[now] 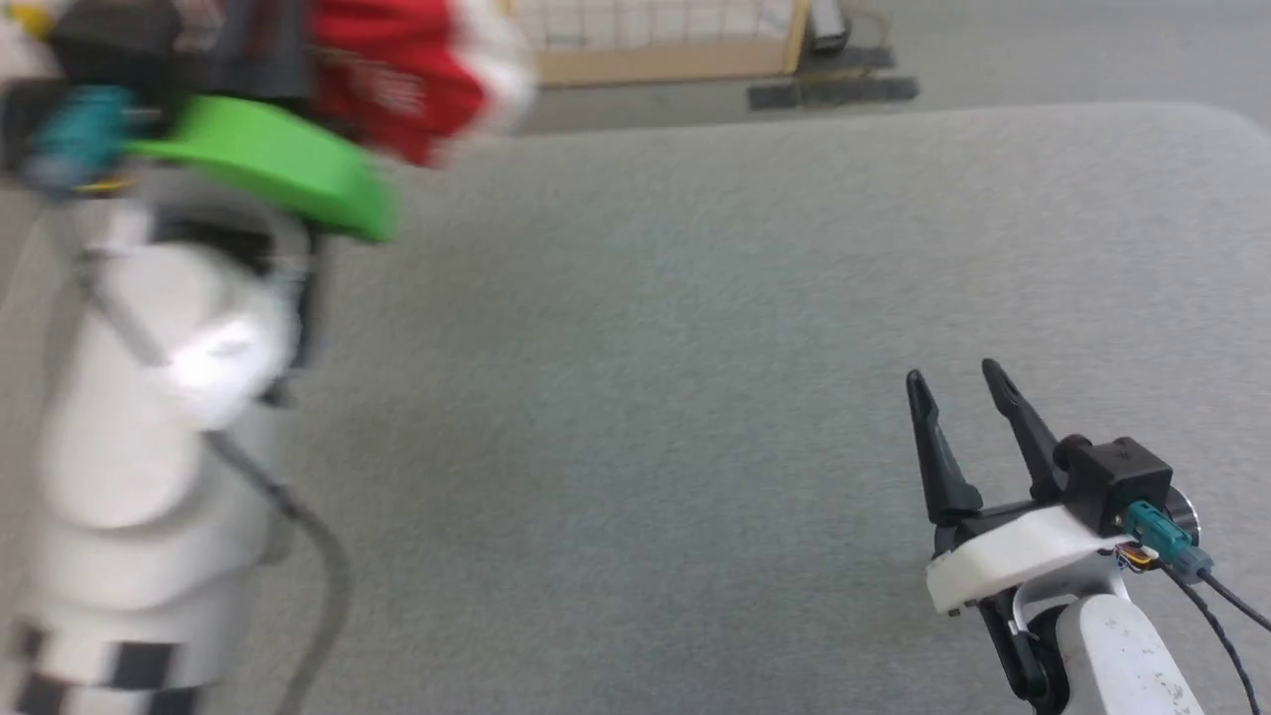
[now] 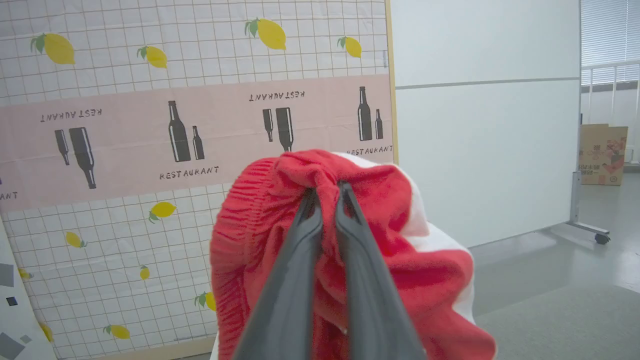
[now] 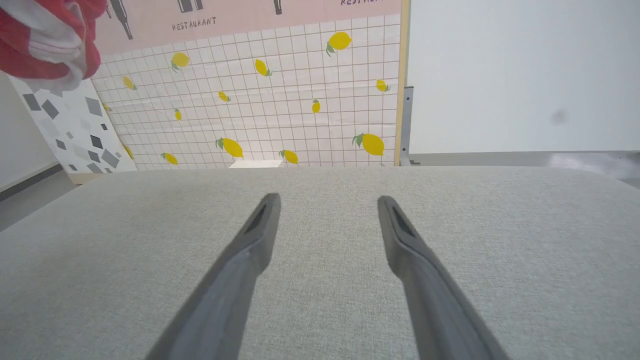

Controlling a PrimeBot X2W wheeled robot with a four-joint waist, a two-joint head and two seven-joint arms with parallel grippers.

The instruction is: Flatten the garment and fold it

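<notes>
Above the worktop's (image 1: 695,348) far left corner, lifted off its surface: the garment (image 2: 390,210), pinched at a red fold between the closed left jaws. Bunched, hanging from the tips of both fingers (image 2: 295,280) (ribbed waistband on their left, white stripe on their right); long axis not readable. Near the front right edge: right jaws spread wide, holding nothing, well apart from the garment.

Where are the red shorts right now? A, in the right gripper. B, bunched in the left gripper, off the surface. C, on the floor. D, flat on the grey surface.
B: the left gripper has its fingers shut on the bunched red shorts, off the grey surface; the right gripper is open.
</notes>
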